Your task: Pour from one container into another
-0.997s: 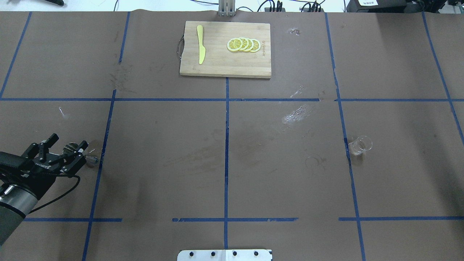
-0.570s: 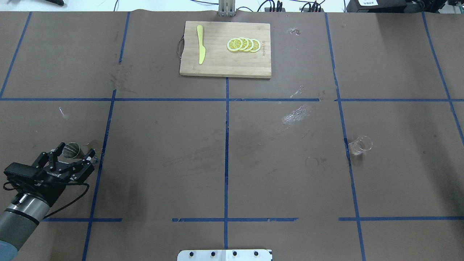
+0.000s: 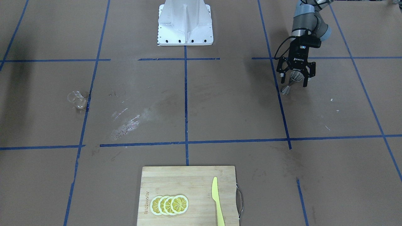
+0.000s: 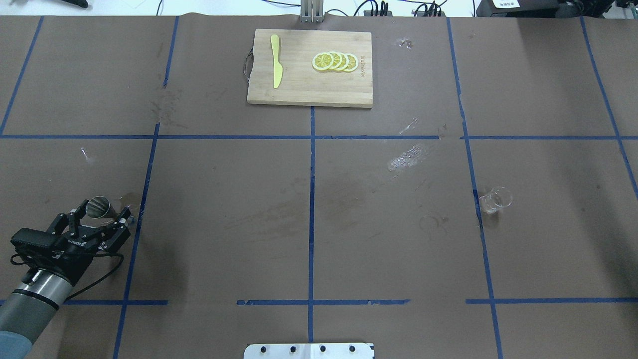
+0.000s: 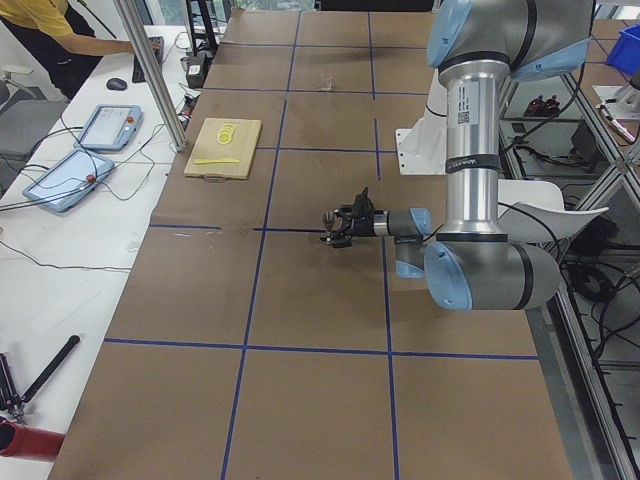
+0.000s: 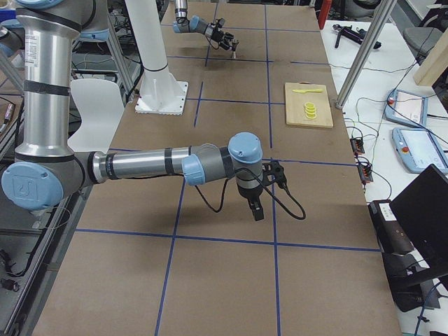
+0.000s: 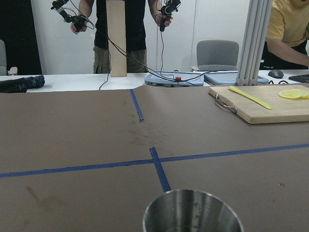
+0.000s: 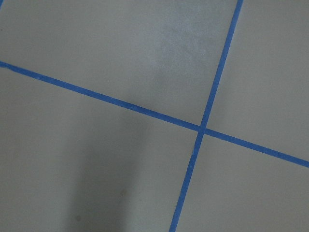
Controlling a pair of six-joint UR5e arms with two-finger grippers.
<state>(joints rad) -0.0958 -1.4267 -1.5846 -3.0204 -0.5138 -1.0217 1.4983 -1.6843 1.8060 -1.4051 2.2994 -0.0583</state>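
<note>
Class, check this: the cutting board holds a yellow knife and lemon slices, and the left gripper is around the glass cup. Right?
No: the left gripper is around the silver jigger, as the front-facing view shows; the glass cup stands apart. The rest holds.

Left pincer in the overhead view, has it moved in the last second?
Yes. The left pincer has shifted down the view, closer to the horizontal blue tape line on the robot's side of it.

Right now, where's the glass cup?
Overhead view: the glass cup sits on the robot's right side of the table, just beside a blue tape line, far across from the jigger near the left edge.
</note>
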